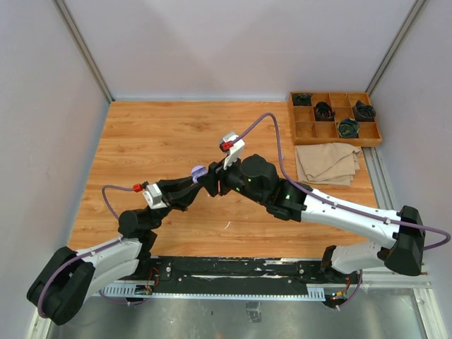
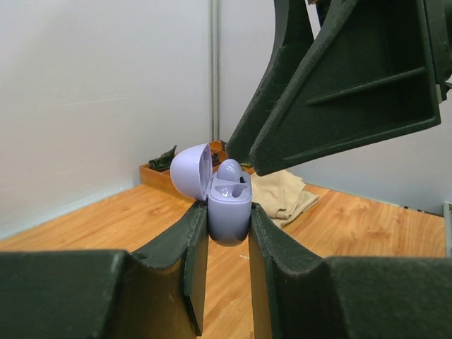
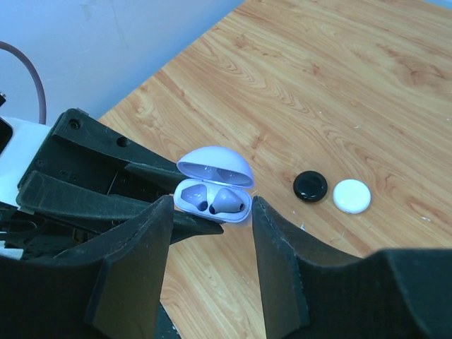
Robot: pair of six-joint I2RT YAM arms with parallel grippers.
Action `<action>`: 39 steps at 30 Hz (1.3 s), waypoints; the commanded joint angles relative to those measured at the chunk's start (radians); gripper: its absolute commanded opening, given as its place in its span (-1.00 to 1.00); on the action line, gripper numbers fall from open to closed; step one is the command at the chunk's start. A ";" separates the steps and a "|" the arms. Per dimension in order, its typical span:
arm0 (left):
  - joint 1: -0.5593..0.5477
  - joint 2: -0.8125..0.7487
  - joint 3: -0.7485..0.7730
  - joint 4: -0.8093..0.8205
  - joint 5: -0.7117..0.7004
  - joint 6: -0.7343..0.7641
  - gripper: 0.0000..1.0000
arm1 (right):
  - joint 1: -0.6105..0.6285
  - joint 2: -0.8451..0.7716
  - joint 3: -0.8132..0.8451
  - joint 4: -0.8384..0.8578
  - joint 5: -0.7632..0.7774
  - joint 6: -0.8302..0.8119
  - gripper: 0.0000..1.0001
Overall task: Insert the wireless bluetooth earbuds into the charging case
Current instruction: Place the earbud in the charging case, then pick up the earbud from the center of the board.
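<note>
1. Lilac earbuds (image 3: pixel 227 201) lie in the two wells of the open charging case (image 3: pixel 212 192). In the left wrist view the right one stands a little above the rim. The left one seems seated, though shadow hides most of it.
2. The case's lid (image 2: pixel 189 173) is tipped back on its hinge, with its pale inside showing.
3. The left gripper (image 2: pixel 227 219) is closed on the lower body of the charging case, one finger pressed to each side. It holds the case upright and clear of the tabletop (image 1: pixel 162 134), over about the middle of it. From above, the case shows only as a small lilac patch.
4. The right gripper (image 3: pixel 212 219) has its jaws apart and grips nothing. In its own view its fingers (image 3: pixel 134 261) frame the case left and right. In the left wrist view they hang just above the lid and earbuds. I cannot tell whether they touch the case.
5. A black round case (image 3: pixel 310 186) and a white round case (image 3: pixel 351 195) lie flat on the tabletop, close side by side. They sit right of the held case in the right wrist view.
6. A wooden tray (image 1: pixel 335 116) with compartments sits at the far right corner, with dark items in several cells.
7. A folded beige cloth (image 1: pixel 326 162) lies just on the near side of the tray.
</note>
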 commanded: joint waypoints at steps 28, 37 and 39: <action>-0.004 0.003 -0.059 -0.050 -0.062 0.025 -0.99 | -0.602 0.053 -0.023 -0.331 -0.131 -0.242 0.22; -0.004 -0.004 -0.058 -0.062 -0.077 0.028 -0.99 | -0.809 0.323 0.036 -0.319 -0.190 -0.282 0.16; -0.004 -0.008 -0.058 -0.067 -0.079 0.030 -0.99 | -0.838 0.386 0.065 -0.320 -0.198 -0.292 0.11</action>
